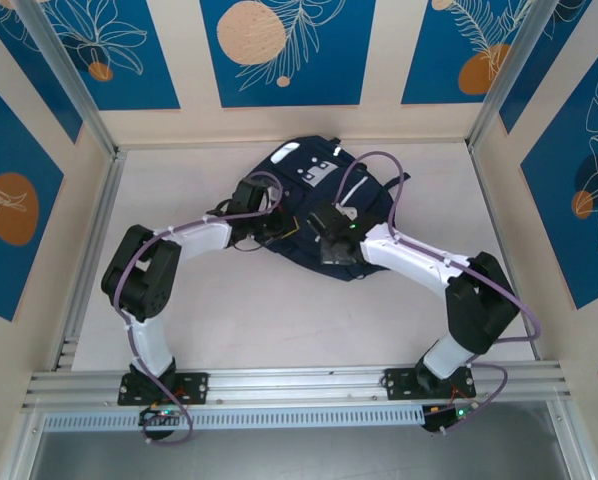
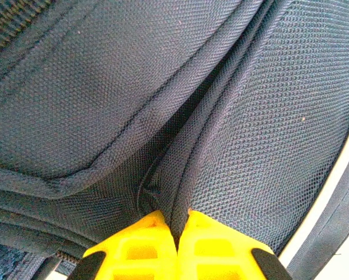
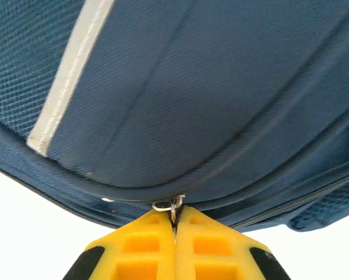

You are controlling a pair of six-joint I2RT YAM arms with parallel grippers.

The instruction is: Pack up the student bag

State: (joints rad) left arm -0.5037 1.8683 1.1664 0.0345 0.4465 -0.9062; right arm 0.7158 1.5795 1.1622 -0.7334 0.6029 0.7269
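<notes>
The student bag [image 1: 314,170] lies flat in the middle of the white table, dark navy with a pale patch near its far end. My left gripper [image 1: 271,228] is at the bag's left near side. In the left wrist view its yellow fingers [image 2: 140,245] are shut on a fold of the bag's navy mesh fabric [image 2: 180,192]. My right gripper [image 1: 337,248] is at the bag's near edge. In the right wrist view it [image 3: 175,216] is shut on the bag's small metal zipper pull [image 3: 173,204], under a grey-white stripe [image 3: 69,76].
An aluminium rail [image 1: 299,385] runs along the near edge where both arm bases are bolted. Cream walls with blue panels [image 1: 284,50] close in the table on the left, back and right. Bare white tabletop [image 1: 279,320] lies between the bag and the rail.
</notes>
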